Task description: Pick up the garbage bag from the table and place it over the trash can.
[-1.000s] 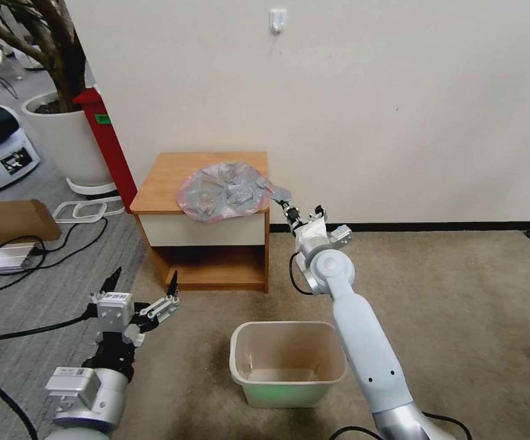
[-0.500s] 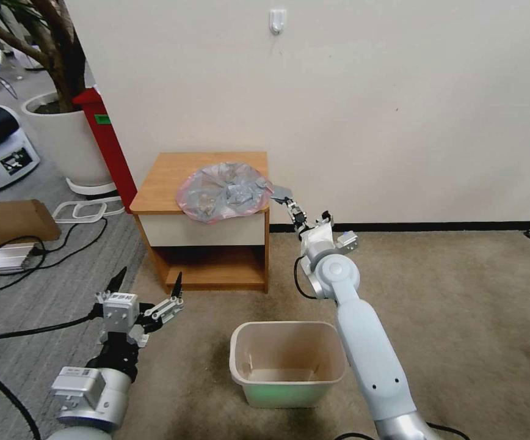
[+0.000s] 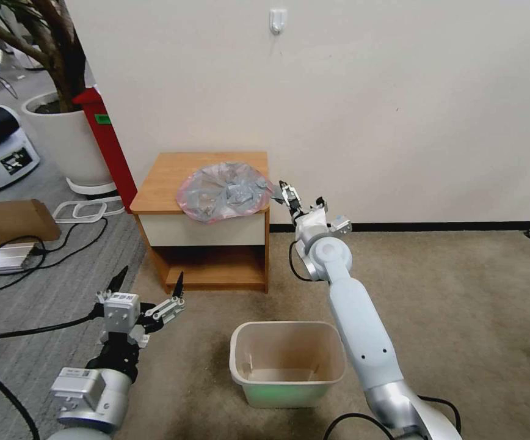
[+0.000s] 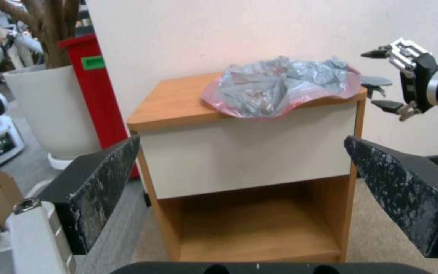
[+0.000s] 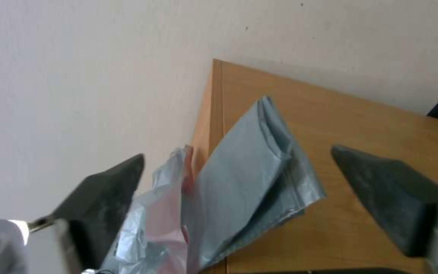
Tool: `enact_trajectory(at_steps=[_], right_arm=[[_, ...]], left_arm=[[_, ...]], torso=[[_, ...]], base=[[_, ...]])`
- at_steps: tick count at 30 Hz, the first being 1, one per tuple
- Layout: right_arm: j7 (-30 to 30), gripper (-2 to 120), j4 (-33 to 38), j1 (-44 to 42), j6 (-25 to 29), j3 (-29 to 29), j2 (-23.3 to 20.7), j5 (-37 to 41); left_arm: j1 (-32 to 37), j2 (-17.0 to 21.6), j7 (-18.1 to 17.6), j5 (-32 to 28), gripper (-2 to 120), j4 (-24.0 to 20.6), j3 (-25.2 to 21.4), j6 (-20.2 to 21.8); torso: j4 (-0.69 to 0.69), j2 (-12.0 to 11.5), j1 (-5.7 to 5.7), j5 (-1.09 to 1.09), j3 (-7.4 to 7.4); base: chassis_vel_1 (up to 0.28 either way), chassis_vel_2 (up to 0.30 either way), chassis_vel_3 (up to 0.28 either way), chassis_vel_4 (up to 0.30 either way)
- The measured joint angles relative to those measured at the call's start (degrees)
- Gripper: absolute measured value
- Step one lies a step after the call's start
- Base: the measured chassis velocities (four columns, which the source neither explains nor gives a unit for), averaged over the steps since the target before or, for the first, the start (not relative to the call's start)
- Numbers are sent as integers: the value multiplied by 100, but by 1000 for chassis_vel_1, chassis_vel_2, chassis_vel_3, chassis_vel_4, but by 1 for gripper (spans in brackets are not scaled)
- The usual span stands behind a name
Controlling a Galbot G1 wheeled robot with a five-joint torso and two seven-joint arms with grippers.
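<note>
Stage, early: we log garbage bag ungrasped on worktop, right tool open at its flap, left tool open and idle, trash can unlined.

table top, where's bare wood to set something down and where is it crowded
Bare wood on the table runs along its left side and back edge by the wall. The right front is crowded: the garbage bag overhangs that corner, with the open right pincer at its flap.
</note>
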Motion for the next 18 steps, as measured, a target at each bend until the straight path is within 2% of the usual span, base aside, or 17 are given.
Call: enact_trajectory(at_steps=[3, 4, 6, 8, 9, 11, 15, 16, 18], right_arm=[[-28, 78, -27, 18, 0, 3, 0, 8], [-28, 78, -27, 18, 0, 3, 0, 8], [-39, 67, -34, 18, 1, 9, -2, 10], [-39, 65, -36, 18, 2, 10, -2, 11], [-40, 58, -42, 18, 3, 10, -2, 12], [-41, 54, -43, 18, 3, 10, -3, 12], [-41, 35, -52, 20, 22, -29, -6, -12], [-41, 35, -52, 20, 22, -29, -6, -12], [-42, 26, -52, 25, 35, -43, -10, -24]], left_arm=[[-5, -5, 0, -1, 100, 0, 7, -2], [-5, -5, 0, -1, 100, 0, 7, -2], [-13, -13, 0, 1, 100, 11, 23, -13], [-13, -13, 0, 2, 100, 15, 23, -14], [-16, -14, 0, 3, 100, 23, 17, -20], [-17, -14, 0, 3, 100, 26, 11, -22], [-20, -13, 0, 8, 100, 29, -8, -32], [-20, -13, 0, 8, 100, 29, -8, -32], [-25, -21, 0, 21, 100, 29, -8, -38]], torso=[[0, 0, 0, 0, 0], [0, 0, 0, 0, 0], [0, 0, 0, 0, 0], [0, 0, 0, 0, 0], [0, 0, 0, 0, 0], [0, 0, 0, 0, 0], [-1, 0, 0, 0, 0], [-1, 0, 0, 0, 0], [0, 0, 0, 0, 0]], base=[[0, 0, 0, 0], [0, 0, 0, 0], [0, 0, 0, 0], [0, 0, 0, 0], [0, 0, 0, 0], [0, 0, 0, 0], [0, 0, 0, 0], [0, 0, 0, 0], [0, 0, 0, 0]])
